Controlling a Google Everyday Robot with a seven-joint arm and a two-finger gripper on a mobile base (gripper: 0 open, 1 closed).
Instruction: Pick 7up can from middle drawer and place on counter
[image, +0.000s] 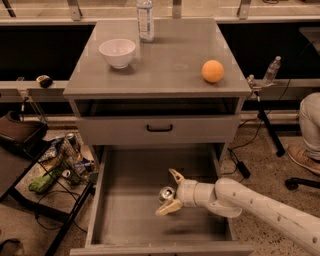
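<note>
The 7up can (166, 194) stands upright on the bare grey floor of the pulled-out middle drawer (125, 210), right of its centre; only its silver top and pale side show. My gripper (165, 192) reaches in from the right, low inside the drawer. It is open, with one finger (175, 176) behind the can and the other finger (166, 208) in front of it, so the can sits between them. The counter (165, 50) is the grey cabinet top above.
On the counter stand a white bowl (117, 51), a clear plastic bottle (145, 20) and an orange (212, 71). A shut drawer front with a black handle (159, 129) overhangs the open drawer. Floor clutter (60, 160) lies left; a person's leg (310, 125) is at right.
</note>
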